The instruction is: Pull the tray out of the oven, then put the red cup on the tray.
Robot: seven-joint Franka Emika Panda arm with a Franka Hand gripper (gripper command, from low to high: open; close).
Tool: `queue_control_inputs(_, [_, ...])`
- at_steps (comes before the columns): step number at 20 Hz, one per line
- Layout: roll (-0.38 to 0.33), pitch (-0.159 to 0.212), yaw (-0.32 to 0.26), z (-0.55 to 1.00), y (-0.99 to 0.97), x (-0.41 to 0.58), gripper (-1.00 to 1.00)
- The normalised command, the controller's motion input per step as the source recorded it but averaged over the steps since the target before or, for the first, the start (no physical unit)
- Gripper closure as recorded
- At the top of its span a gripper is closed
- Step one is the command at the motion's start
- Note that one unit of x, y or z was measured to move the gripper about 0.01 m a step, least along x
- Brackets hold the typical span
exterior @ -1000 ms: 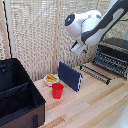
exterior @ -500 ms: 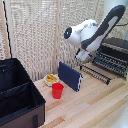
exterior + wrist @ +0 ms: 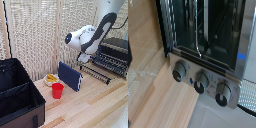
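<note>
The oven (image 3: pixel 116 45) stands at the exterior view's right, a black box with its front open. The open glass door juts out of its front, low over the wooden table. My gripper (image 3: pixel 84 59) hangs just off the door's outer end, too blurred to show how its jaws stand. The red cup (image 3: pixel 57 90) stands upright on the table, well away from the gripper toward the exterior view's left. The wrist view is filled by the oven's front (image 3: pixel 203 80), with three knobs and thin wire bars (image 3: pixel 198 30) in the cavity. No fingers show there.
A dark blue slab (image 3: pixel 70 75) stands on edge between the cup and the oven. A small white bowl (image 3: pixel 51 79) with yellow contents sits behind the cup. A large black case (image 3: pixel 17 97) fills the exterior view's left. A slatted screen backs the table.
The arm has dropped a little and shifted toward the oven, bringing the gripper closer to the oven door's outer end. The cup, slab and bowl have not moved.
</note>
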Motion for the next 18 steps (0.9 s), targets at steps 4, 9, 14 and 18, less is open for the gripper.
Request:
queue_control_inputs(4, [0.044, 0.0, 0.0, -0.21, -0.62, 0.043, -1.0])
queue_control_inputs(9, [-0.003, 0.003, 0.092, -0.04, -0.51, 0.003, -1.0])
queue_control_inputs(14, [-0.052, 0.015, 0.196, 0.02, -0.42, 0.042, -1.0])
queue_control_inputs(18, [-0.042, 0.0, 0.234, 0.03, -0.49, 0.0, -1.0])
